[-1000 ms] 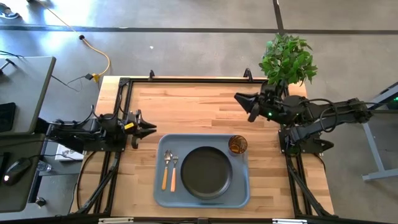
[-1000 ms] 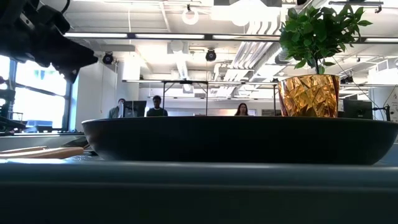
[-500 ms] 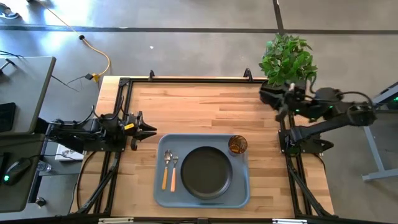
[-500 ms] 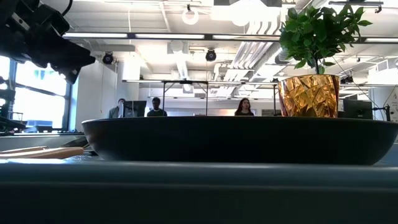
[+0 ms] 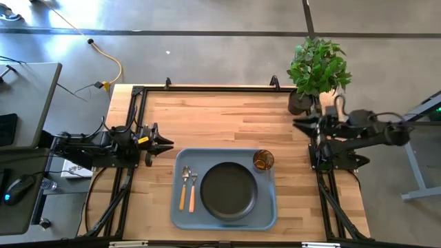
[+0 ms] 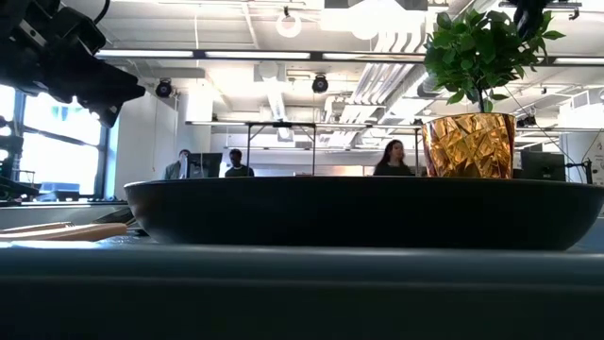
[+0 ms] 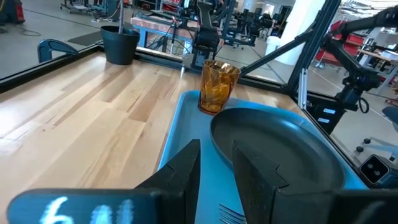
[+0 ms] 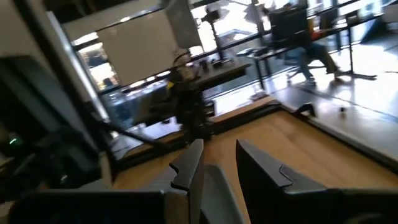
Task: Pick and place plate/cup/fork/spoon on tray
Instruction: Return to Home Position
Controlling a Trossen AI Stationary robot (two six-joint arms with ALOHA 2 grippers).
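The left gripper waits at the table's left edge, its dark fingers narrowly parted and empty. On the light blue-grey rectangular tray lie the wooden-handled spoon, the wooden-handled fork, the round matte black plate and the amber tumbler cup. With everything apparently placed, the right gripper, narrowly parted and empty at the right edge, should park clear of the leafy potted plant.

The high view looks straight down on the whole tabletop. The low view sits at tray level, pressed close against the plate. The left wrist view faces across the tabletop, sharing plate and cup.
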